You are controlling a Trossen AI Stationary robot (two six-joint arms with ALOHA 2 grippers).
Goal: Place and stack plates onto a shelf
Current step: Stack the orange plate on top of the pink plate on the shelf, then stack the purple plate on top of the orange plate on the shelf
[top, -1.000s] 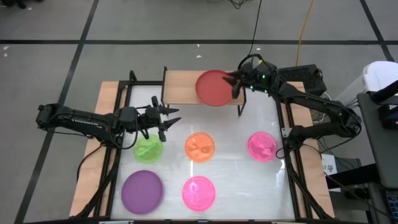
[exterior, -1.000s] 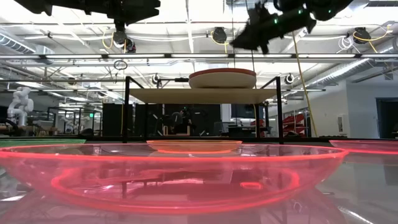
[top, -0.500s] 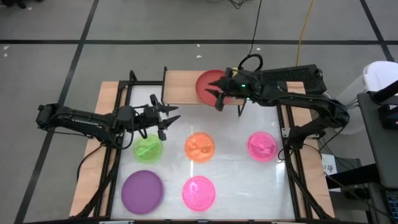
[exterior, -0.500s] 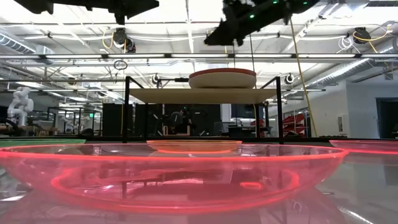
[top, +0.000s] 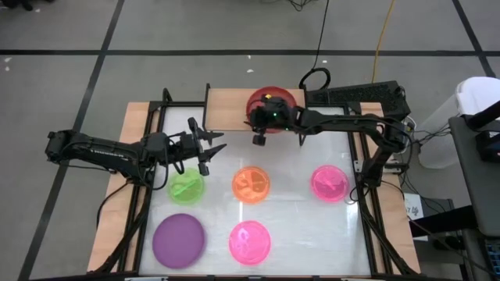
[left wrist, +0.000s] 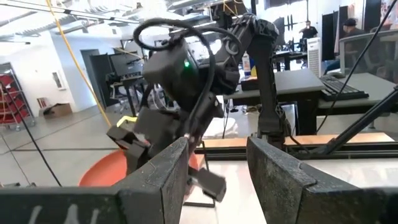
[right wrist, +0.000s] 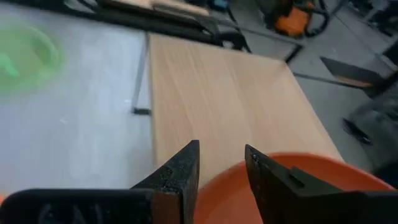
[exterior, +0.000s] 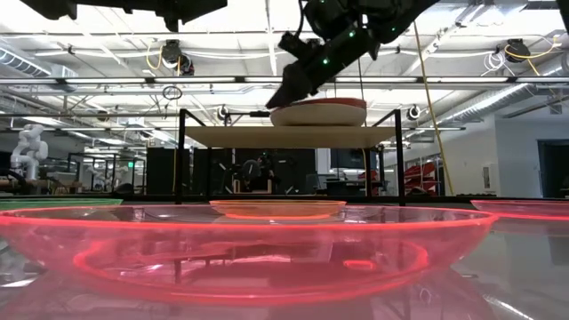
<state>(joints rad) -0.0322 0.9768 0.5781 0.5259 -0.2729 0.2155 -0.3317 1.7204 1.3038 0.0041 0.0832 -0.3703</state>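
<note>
A red plate (top: 273, 103) lies flat on the right half of the light-wood shelf (top: 228, 109) at the table's far side. My right gripper (top: 258, 137) hangs open just above the plate's near-left rim (right wrist: 292, 180), tilted downward, with nothing between its fingers (right wrist: 222, 149); the low view shows it beside that rim (exterior: 277, 96). My left gripper (top: 215, 150) waits open above the table, just beyond the green plate (top: 186, 187), pointing toward the right arm (left wrist: 217, 149). Orange (top: 251, 184), pink (top: 329, 183), another pink (top: 249, 240) and purple (top: 178, 240) plates lie flat on the tabletop.
The shelf's left half (right wrist: 211, 81) is bare wood. Its black legs (exterior: 180, 156) stand on the white tabletop (top: 293, 218). A black frame (top: 363, 179) borders the table on both sides. The near pink plate (exterior: 240, 249) fills the low view's foreground.
My right gripper has swung from the shelf's right end toward the table's left, across the red plate, sinking a little and rolling its wrist. It now hangs at the plate's near-left rim. The plates have kept still.
</note>
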